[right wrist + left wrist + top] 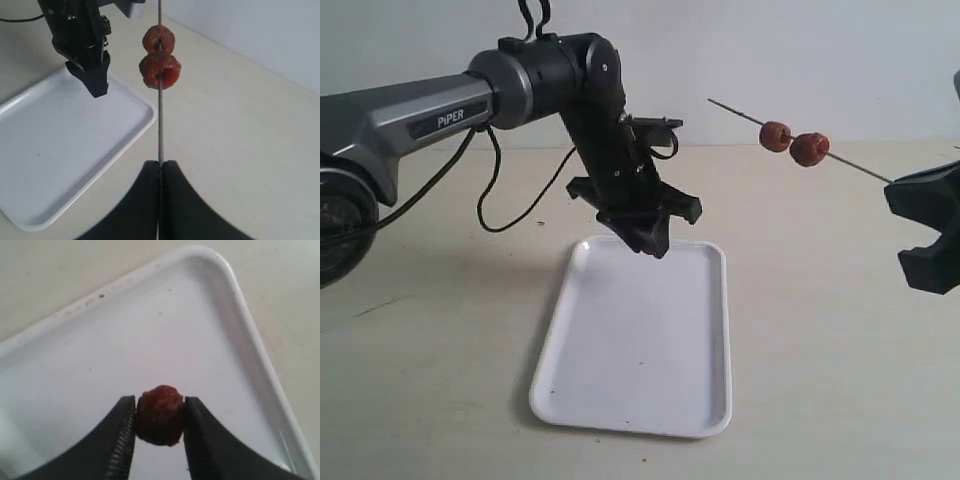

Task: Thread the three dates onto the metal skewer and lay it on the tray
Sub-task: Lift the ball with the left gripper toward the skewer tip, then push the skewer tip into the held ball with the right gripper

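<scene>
Left tool [650,236] clamped on wrinkled red-brown date [160,415]; right tool [160,167] pinches thin skewer [160,125], two dates [160,70] threaded.

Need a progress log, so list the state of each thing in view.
Left gripper: shut on one date, over the tray.
Right gripper: shut on the skewer.
Skewer: held aloft, tilted, two dates threaded.
Tray: flat on table, skewer not yet on it.

Three dates [775,136] [809,149] were counted: two were seen on the one metal skewer [860,167], up beside the tray [630,400], and the third date [160,415] above the tray. One tray was counted on the desk [820,350].
</scene>
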Robot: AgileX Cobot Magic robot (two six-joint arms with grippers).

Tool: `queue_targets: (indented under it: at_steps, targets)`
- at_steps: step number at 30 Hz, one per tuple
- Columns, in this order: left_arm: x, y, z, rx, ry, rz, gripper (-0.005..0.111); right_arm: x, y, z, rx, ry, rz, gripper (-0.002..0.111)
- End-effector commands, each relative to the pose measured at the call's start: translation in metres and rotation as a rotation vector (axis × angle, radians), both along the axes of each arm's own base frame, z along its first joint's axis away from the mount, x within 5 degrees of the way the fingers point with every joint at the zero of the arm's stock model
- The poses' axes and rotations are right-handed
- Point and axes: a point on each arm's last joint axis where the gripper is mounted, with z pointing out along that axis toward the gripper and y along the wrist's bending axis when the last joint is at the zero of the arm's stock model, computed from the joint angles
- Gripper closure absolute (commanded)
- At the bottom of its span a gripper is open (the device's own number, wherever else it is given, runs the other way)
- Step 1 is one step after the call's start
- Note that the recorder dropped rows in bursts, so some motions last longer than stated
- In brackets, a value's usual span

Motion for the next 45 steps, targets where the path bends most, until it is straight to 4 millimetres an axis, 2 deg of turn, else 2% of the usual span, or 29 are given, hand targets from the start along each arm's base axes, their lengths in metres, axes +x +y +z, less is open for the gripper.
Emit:
queue_targets:
  at_steps: [1, 4, 8, 13, 17, 25, 28, 30, 32, 38, 45]
  targets:
    - [-0.003, 0.001, 0.027, -0.002, -0.136, -0.236, 0.073, -0.014, -0.005, 0.013, 0.007, -0.082, -0.034, 0.108]
    - [-0.003, 0.002, 0.036, 0.012, -0.223, -0.427, 0.073, -0.026, -0.009, 0.016, 0.022, -0.066, -0.076, 0.108]
    - [-0.004, 0.004, 0.046, 0.029, -0.353, -0.749, 0.073, -0.044, -0.016, 0.013, -0.051, 0.011, -0.089, 0.108]
    - [-0.006, 0.005, 0.058, 0.039, -0.453, -0.973, 0.073, -0.06, -0.018, 0.014, -0.066, 0.044, -0.089, 0.108]
    - [-0.008, 0.006, 0.07, 0.047, -0.515, -1.087, 0.073, -0.067, -0.019, 0.01, -0.082, 0.111, -0.078, 0.108]
    - [-0.014, 0.005, 0.1, 0.039, -0.644, -1.133, 0.073, -0.074, -0.011, 0.005, -0.058, 0.192, 0.015, 0.108]
    - [-0.023, 0.001, 0.103, 0.053, -0.676, -1.332, 0.073, -0.077, -0.006, 0.004, -0.04, 0.21, 0.078, 0.108]
    - [-0.032, -0.009, 0.104, 0.055, -0.709, -1.458, 0.073, -0.078, -0.002, 0.004, -0.029, 0.212, 0.132, 0.108]
    - [-0.037, -0.015, 0.104, 0.055, -0.727, -1.518, 0.073, -0.078, -0.002, 0.004, -0.022, 0.214, 0.134, 0.108]
    - [-0.048, -0.028, 0.104, 0.062, -0.761, -1.641, 0.073, -0.078, -0.002, 0.004, -0.023, 0.212, 0.133, 0.108]
    - [-0.049, -0.029, 0.104, 0.061, -0.763, -1.648, 0.073, -0.071, -0.005, 0.01, 0.013, 0.131, 0.051, 0.108]
